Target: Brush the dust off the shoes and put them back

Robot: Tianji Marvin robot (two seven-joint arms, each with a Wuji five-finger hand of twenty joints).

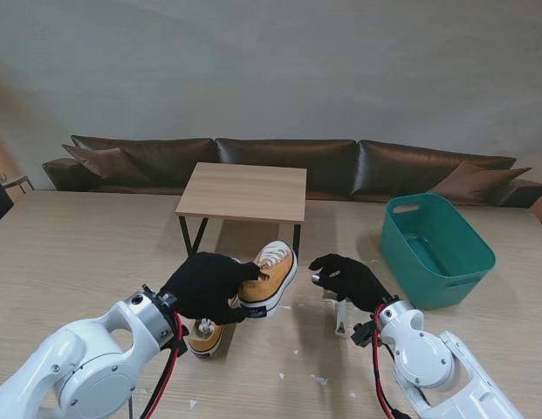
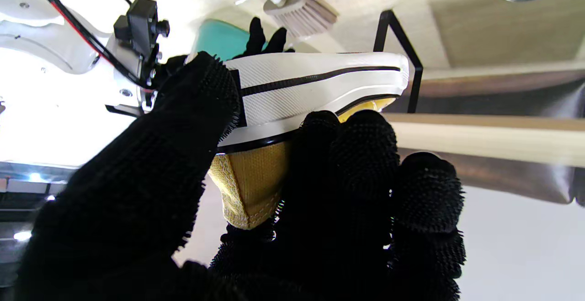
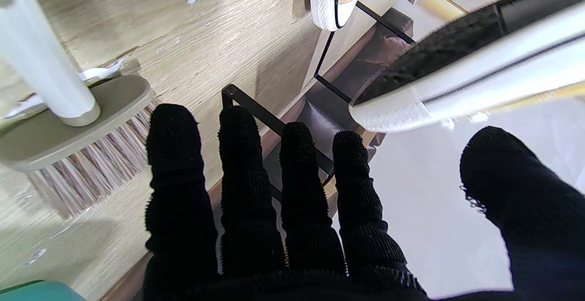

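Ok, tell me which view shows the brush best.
The right wrist view: the brush shows its head, bristles and white handle, standing beside the open right hand. The left wrist view catches its head, bristles and part of its handle; the stand view mostly hides it.

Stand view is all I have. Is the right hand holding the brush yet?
Observer: No. In the right wrist view the right hand is open, with its fingers straight and spread. The brush sits off to one side of it, untouched.
Operator: And the left hand's grip on the raised shoe?
Observer: In the left wrist view the left hand pinches the yellow shoe, with the thumb pressed on the white sole edge and the fingers wrapped over the yellow canvas.
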